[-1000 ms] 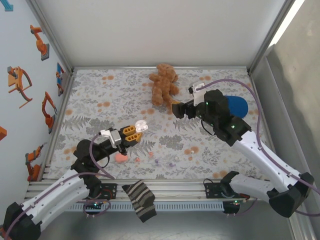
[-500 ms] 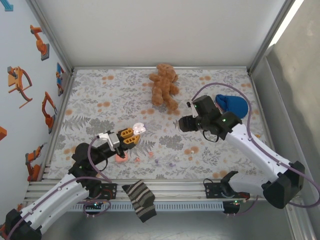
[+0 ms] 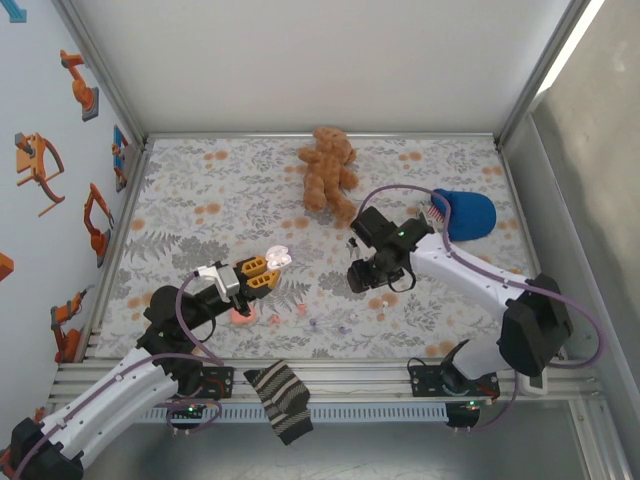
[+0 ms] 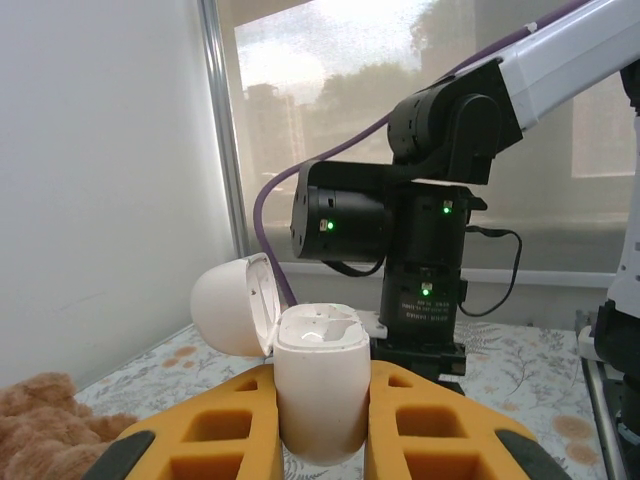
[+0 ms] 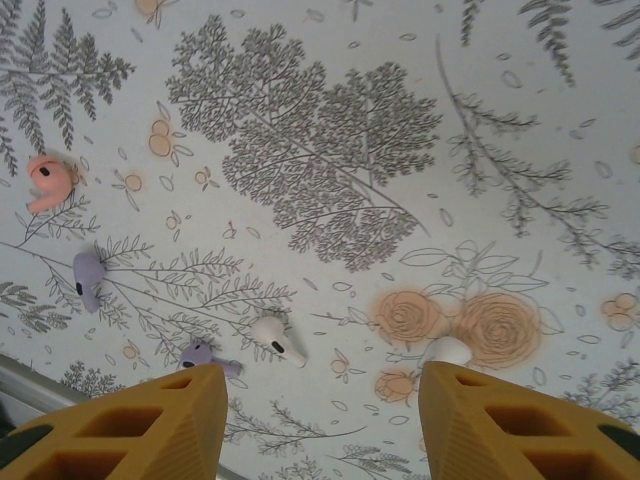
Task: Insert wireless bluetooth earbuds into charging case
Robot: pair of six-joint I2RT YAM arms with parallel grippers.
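We saw the white charging case (image 4: 320,385) as a smooth, egg-shaped shell, standing upright and clamped between the yellow fingers (image 4: 215,435) of the left gripper (image 4: 320,440), which held it raised above the tabletop (image 3: 200,190). Its domed lid was swung back on its hinge, showing the recessed top of the body. A pink charging case (image 3: 241,316) lay on the tabletop near the front edge, partly under the left arm. The earbuds (image 3: 301,309) lay loose just beside it, scattered in a short row toward the right gripper (image 3: 360,283). That gripper pointed down over the far end of the row with its jaws apart and nothing between them. In the right wrist view a pink earbud (image 5: 48,182) lay farthest out with a lilac earbud (image 5: 88,277) near it. A white earbud (image 5: 277,340) with a short stem lay close to the finger at the left of that view, and a second lilac one (image 5: 200,353) was half hidden behind that finger's tip. The tabletop bore a pale print of grey ferns and orange blossoms. A teddy bear (image 3: 328,175) lay at its far side, a blue thing (image 3: 468,212) at the right, and a striped sock (image 3: 280,400) hung over the near rail. White walls in a metal frame enclosed it, and the left wall (image 3: 40,200) carried orange robot-arm pictures.
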